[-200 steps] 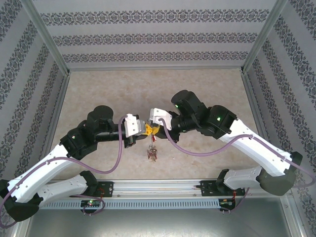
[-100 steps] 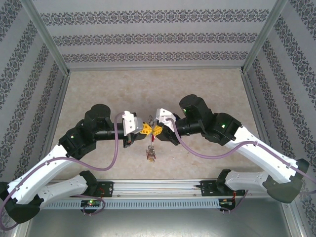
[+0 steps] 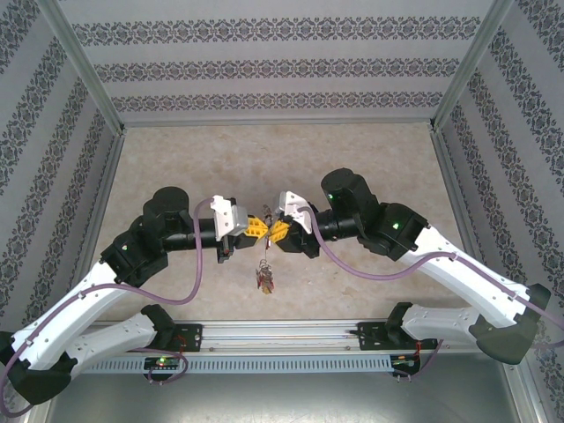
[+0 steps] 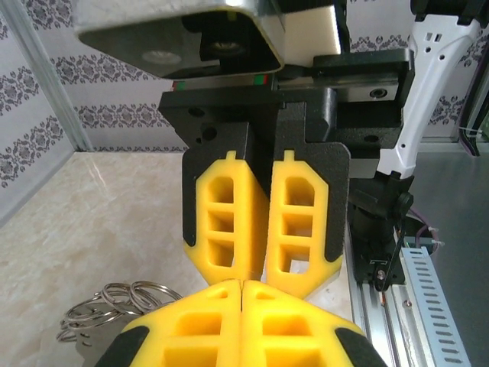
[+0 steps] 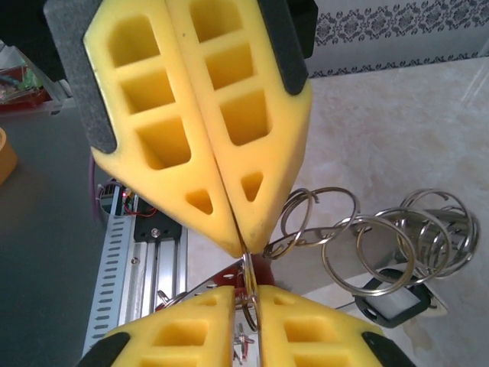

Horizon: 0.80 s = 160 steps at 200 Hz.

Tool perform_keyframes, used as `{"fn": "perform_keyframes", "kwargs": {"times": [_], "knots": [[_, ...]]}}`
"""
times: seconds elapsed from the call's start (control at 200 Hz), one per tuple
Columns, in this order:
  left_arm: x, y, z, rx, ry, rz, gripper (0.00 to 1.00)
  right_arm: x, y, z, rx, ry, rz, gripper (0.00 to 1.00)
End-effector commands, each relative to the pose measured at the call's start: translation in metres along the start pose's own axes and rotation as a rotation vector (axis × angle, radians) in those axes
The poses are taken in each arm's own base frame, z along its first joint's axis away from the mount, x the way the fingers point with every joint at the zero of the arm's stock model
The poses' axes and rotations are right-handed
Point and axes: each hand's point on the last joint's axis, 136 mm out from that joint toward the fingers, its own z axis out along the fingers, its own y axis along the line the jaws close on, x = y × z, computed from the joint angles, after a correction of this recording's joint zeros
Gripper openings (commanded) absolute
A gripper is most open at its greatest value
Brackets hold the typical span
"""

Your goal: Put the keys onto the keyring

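Two yellow-padded end effectors meet tip to tip above the middle of the beige marbled counter (image 3: 264, 159), a little toward the near side. Left end effector (image 3: 256, 227): reaches in from the left, pads pressed flat together with no gap along the seam. Right end effector (image 3: 280, 231): reaches in from the right, pads nearly together but not yet closed on a thin grey metal strip (image 5: 248, 279) that stands upright between them. Top end of the strip runs up to the left tips and touches them; whether those tips pinch it, cannot tell. Whether the strip is loop wire or a key blade, cannot tell. Red plastic tag (image 5: 229, 277) shows just behind the strip, partly hidden by the right pads. Bunch of small silver keys with coloured tags (image 3: 264, 278) hangs straight below the meeting point, between it and the near aluminium rail (image 3: 282, 335); clear of the counter or resting on it, cannot tell. Right of the strip, a cluster of small silver split rings (image 5: 356, 226) fans out, rings overlapping, with a dark rectangular tag (image 5: 391, 307) just beneath them.
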Motion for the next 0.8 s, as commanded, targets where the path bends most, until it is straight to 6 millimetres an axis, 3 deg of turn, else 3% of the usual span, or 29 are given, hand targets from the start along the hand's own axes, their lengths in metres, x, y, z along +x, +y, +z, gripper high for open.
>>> {"fn": "perform_keyframes", "kwargs": {"times": [0.0, 0.794], "knots": [[-0.039, 0.004, -0.01, -0.021, -0.15, 0.067, 0.0, -0.002, 0.003, 0.001, -0.033, -0.02, 0.016, 0.19], [-0.054, 0.004, -0.022, -0.021, -0.262, 0.041, 0.0, -0.034, 0.005, -0.015, -0.034, -0.359, 0.042, 0.29]]}}
